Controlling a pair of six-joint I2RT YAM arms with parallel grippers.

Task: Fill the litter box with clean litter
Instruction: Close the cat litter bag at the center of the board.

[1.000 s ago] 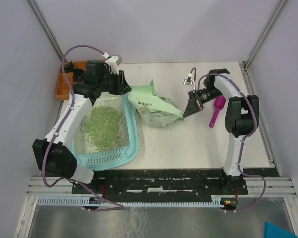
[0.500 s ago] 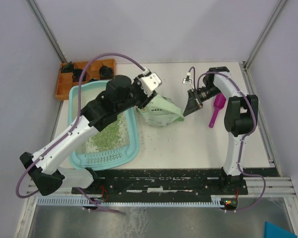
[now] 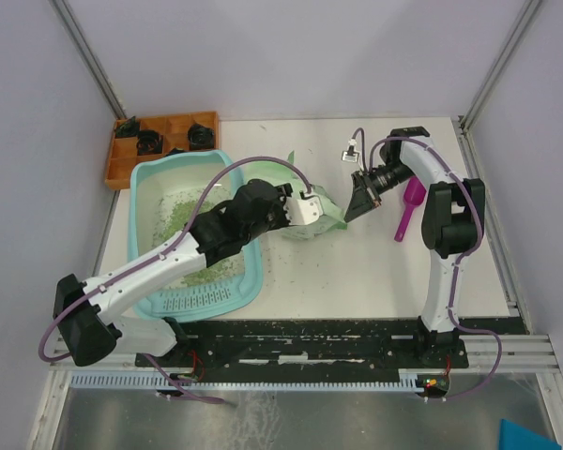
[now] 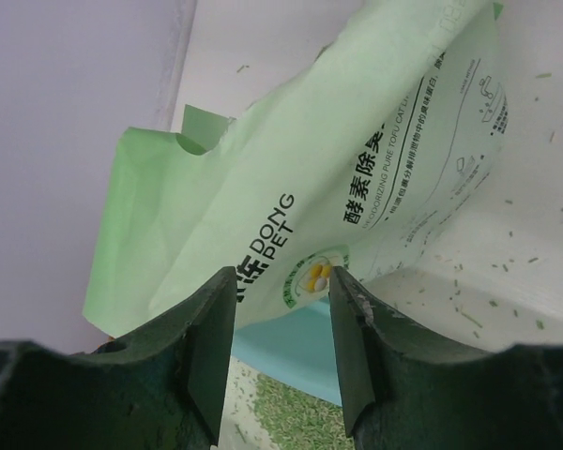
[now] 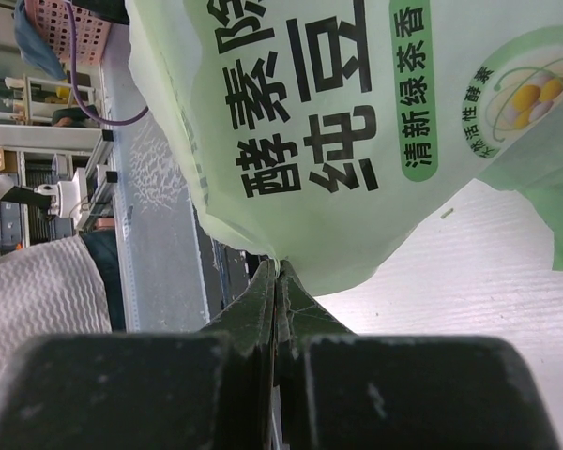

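One light-teal litter box (image 3: 144,202) lies on the left part of the tabletop (image 3: 357,272), its perforated grate strip at the near short end; a layer of clean litter (image 3: 174,217), small green granules, covers part of its floor, thicker toward the near end and thin toward the far wall. The left arm reaches across the box from its base at the near left; its end effector (image 4: 281,281) hangs past the box's right rim with the fingers (image 4: 211,328) apart and nothing between them. Through that gap the wrist view shows the pale green printed bag (image 4: 357,141) just ahead, with the box's teal rim and some litter below it. The bag stands just beside the box's right side, its far end raised; loose granules are scattered on the tabletop around it. On the bag's other side the right end effector (image 5: 277,272) has its fingers pressed together on the bag's upper edge, the fold running down right into the tips. A magenta scoop (image 3: 408,208) lies near the right arm, apart from the bag; an orange compartment tray (image 3: 159,127) with dark items in it sits at the far left corner, just behind the box.
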